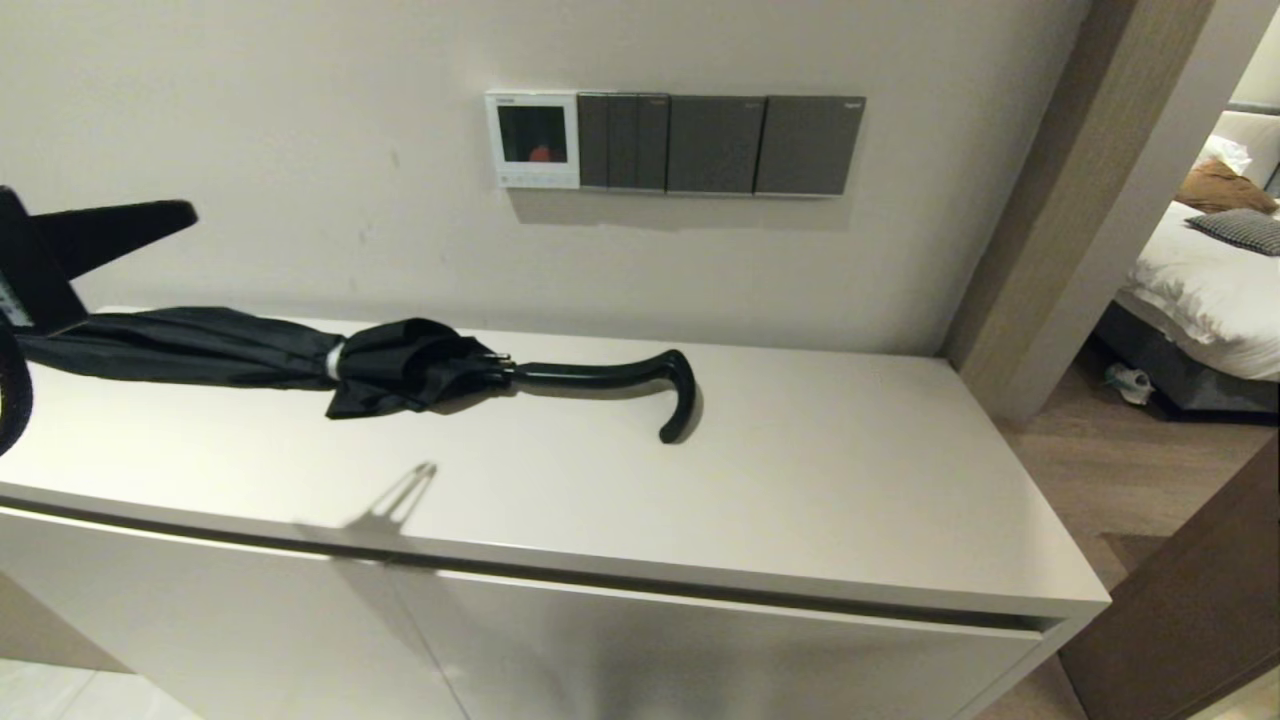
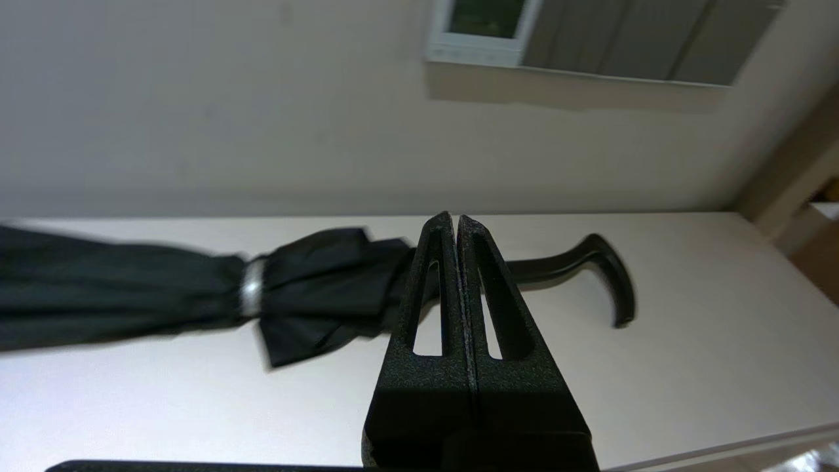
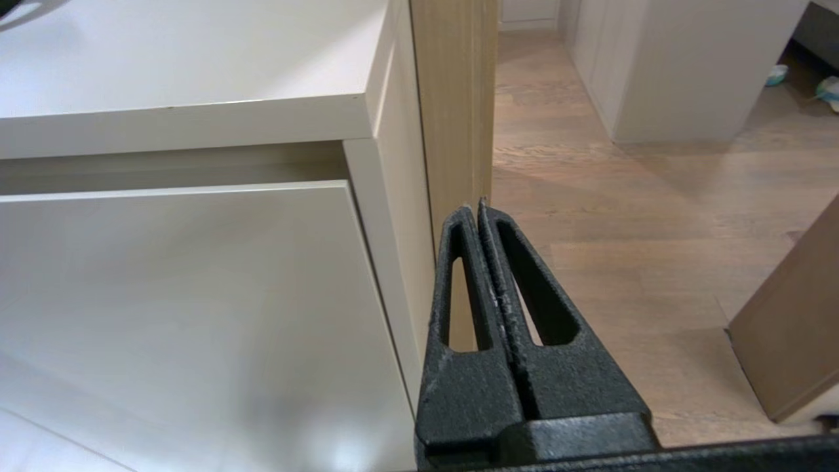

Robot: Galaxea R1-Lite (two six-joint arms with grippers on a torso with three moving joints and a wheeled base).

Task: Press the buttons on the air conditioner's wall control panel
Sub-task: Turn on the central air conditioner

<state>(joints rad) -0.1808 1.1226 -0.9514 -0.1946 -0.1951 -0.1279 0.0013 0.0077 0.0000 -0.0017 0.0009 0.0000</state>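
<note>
Above the white worktop (image 1: 800, 480), the left gripper (image 2: 456, 226), fingers pressed together and empty, should rise squarely to the buttons (image 1: 532, 181) under the air conditioner's wall control panel (image 1: 532, 140) screen.

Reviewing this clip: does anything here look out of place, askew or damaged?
Only the folded black umbrella, lying on its side on the white cabinet top below the control panel, looks out of place. The panel and the dark switch plates sit level. The left gripper is shut, well short of the panel.
</note>
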